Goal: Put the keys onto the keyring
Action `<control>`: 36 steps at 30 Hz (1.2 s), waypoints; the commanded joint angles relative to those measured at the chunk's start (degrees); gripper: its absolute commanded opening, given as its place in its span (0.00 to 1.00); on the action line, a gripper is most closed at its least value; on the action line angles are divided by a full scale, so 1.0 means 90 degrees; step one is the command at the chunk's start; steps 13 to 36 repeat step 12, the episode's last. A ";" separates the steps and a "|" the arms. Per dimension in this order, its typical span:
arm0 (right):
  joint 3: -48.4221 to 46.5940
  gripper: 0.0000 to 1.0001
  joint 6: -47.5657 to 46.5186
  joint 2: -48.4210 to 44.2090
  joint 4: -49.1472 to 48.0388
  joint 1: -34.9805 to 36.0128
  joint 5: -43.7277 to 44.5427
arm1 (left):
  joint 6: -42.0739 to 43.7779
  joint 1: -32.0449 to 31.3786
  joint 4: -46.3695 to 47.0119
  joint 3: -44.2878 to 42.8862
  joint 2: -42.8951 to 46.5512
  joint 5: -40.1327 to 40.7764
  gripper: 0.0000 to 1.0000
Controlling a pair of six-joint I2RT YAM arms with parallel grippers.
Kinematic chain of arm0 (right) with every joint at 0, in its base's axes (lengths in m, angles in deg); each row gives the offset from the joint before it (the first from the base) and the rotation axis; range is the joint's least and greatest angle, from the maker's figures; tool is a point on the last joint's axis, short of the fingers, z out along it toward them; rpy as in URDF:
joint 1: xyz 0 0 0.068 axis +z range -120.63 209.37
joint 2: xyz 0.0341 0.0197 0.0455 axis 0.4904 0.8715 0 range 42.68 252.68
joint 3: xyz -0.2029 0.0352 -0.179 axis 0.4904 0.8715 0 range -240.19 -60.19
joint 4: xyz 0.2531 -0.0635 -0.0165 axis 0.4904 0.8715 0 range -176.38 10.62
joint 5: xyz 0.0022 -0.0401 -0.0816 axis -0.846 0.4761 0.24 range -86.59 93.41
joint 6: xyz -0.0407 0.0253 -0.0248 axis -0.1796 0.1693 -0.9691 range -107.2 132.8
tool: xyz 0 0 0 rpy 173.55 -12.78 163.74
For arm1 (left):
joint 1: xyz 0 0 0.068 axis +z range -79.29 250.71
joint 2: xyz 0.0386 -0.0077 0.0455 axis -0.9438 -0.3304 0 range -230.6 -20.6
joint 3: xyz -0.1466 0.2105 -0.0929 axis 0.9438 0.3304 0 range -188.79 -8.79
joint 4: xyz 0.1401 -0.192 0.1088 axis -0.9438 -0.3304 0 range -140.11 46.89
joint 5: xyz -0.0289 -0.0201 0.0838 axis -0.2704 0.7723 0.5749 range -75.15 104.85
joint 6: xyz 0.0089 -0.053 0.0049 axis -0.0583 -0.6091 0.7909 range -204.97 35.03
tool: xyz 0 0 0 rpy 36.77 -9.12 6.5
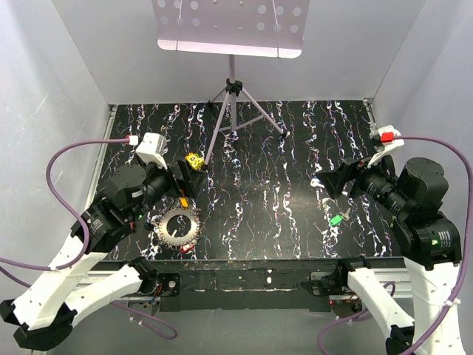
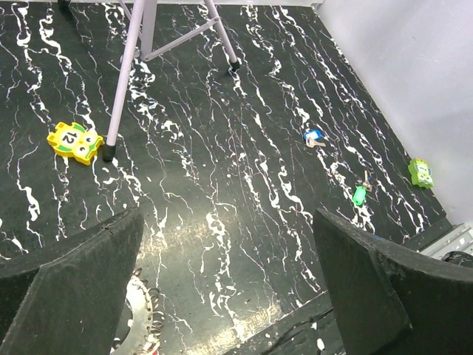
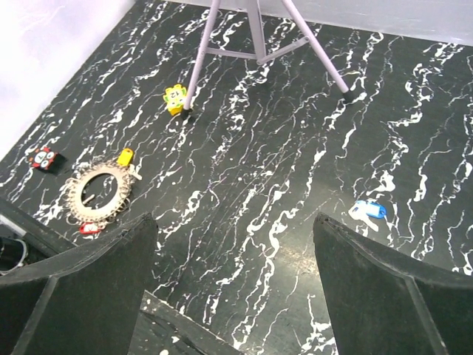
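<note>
From above: left of the tripod (image 1: 232, 103) and nearer the arms, the keyring (image 1: 177, 225), flat on the table (image 1: 281, 185). Just beside its far rim an orange key (image 1: 183, 202), at its near rim a red key (image 1: 185, 250). Right of the tripod, a green key (image 1: 336, 220).

At the left wrist: left gripper (image 2: 228, 218) spread wide, holding nothing. Right of the tripod, a blue key (image 2: 314, 137).

At the right wrist: right gripper (image 3: 233, 222) likewise wide and bare. Keyring left of the tripod, blue key right.
</note>
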 commanded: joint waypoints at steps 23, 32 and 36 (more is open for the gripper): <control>-0.0015 0.93 0.0332 -0.0276 -0.0334 -0.0039 -0.0657 | 0.0051 0.0032 -0.0030 -0.0119 0.0152 -0.0062 0.98; -0.0015 0.93 0.0332 -0.0276 -0.0334 -0.0039 -0.0657 | 0.0051 0.0032 -0.0030 -0.0119 0.0152 -0.0062 0.98; -0.0015 0.93 0.0332 -0.0276 -0.0334 -0.0039 -0.0657 | 0.0051 0.0032 -0.0030 -0.0119 0.0152 -0.0062 0.98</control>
